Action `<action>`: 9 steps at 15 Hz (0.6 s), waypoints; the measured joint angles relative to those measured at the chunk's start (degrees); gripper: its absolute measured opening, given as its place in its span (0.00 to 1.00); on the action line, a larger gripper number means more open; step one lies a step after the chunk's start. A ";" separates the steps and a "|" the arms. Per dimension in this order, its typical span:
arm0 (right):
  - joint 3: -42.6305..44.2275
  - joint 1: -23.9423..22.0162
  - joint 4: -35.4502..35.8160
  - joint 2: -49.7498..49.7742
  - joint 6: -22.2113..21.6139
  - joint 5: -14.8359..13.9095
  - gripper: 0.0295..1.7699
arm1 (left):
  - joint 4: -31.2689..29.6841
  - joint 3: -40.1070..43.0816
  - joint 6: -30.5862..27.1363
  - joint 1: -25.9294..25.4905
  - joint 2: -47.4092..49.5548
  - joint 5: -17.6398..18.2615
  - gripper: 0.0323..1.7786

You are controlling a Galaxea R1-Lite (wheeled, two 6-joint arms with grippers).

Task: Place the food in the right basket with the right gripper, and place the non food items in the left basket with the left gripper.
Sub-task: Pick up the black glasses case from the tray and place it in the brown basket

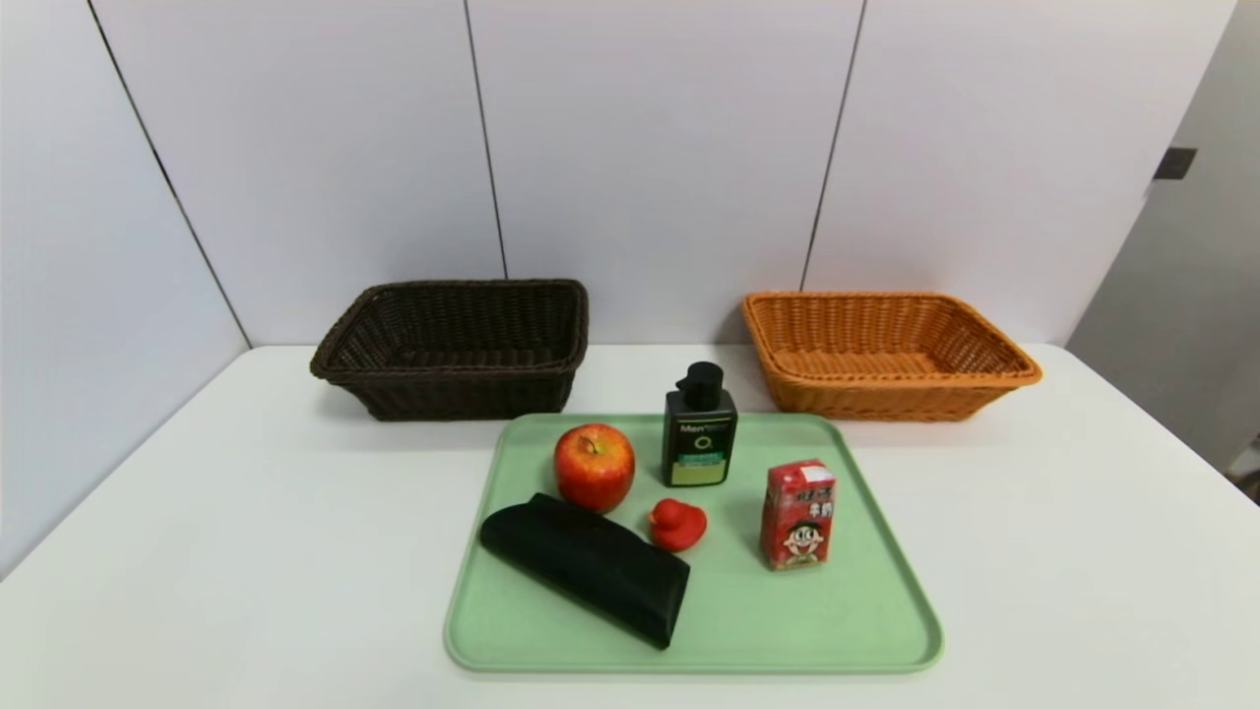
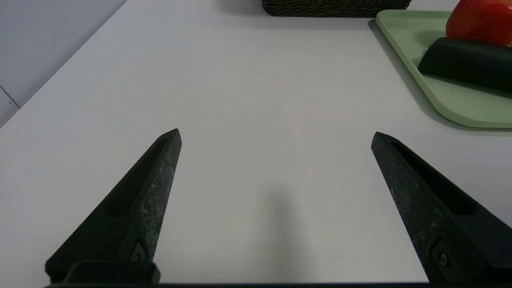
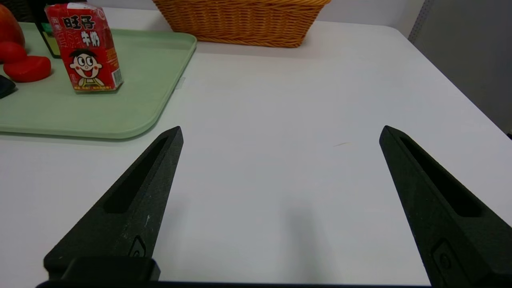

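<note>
From my head camera, neither of my arms shows. The green tray [image 1: 886, 630] sits low in the centre of the frame with all five things on it: the apple [image 1: 594, 467] at its upper left, the pump bottle [image 1: 700, 433] upright at its top middle, the red duck [image 1: 677, 524] in the middle, the black pouch [image 1: 586, 566] lying slantwise at lower left, its upper edge just beside the apple, and the drink carton [image 1: 798, 513] standing alone at the right. The dark left basket [image 1: 453, 350] is upper left of the tray, the orange right basket [image 1: 886, 350] upper right; nothing shows in either.

In my left wrist view, my left gripper [image 2: 276, 134] is spread wide over bare table, gripping nothing. The pouch [image 2: 468, 62] and apple [image 2: 482, 20] sit at the upper right of the frame.

In my right wrist view, my right gripper [image 3: 281, 132] is likewise released and empty. The carton [image 3: 86, 46] stands at upper left.

I judge nothing is sorted yet. I would start with the carton: it stands free, so I can close on its flat sides without nudging the duck.
</note>
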State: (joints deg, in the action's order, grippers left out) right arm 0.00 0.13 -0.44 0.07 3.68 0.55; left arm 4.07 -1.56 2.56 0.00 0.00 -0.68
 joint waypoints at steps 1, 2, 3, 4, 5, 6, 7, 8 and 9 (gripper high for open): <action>0.00 0.00 0.00 0.00 0.17 0.02 0.96 | -0.02 -0.01 0.02 0.00 0.00 0.00 0.95; 0.00 0.00 0.00 0.00 0.67 0.30 0.96 | -0.02 -0.01 -0.06 0.00 0.00 0.00 0.95; 0.00 0.00 0.00 0.00 0.56 0.38 0.96 | -0.05 -0.01 -0.20 0.00 0.00 -0.02 0.95; 0.00 0.00 0.00 0.00 0.01 0.20 0.96 | -0.02 -0.01 -0.22 0.00 0.00 0.02 0.95; 0.00 0.00 -0.07 0.00 -0.44 -0.09 0.96 | -0.02 -0.01 -0.15 0.00 0.00 0.00 0.95; 0.00 0.00 -0.02 0.00 -1.18 -0.20 0.96 | -0.02 -0.01 0.13 0.00 0.00 0.02 0.95; 0.00 0.00 0.17 0.00 -1.90 -0.22 0.96 | -0.06 -0.01 0.22 0.00 0.00 -0.02 0.95; 0.05 0.00 0.46 0.00 -2.08 -0.24 0.96 | -0.05 -0.04 0.18 0.00 0.00 -0.11 0.95; 0.84 0.00 0.57 0.00 -2.26 -0.17 0.96 | 0.11 -0.69 0.28 0.00 0.00 -0.13 0.95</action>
State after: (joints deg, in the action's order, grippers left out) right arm 0.84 0.13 0.13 0.07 1.43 0.38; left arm 4.18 -2.26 2.84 0.00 0.00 -0.82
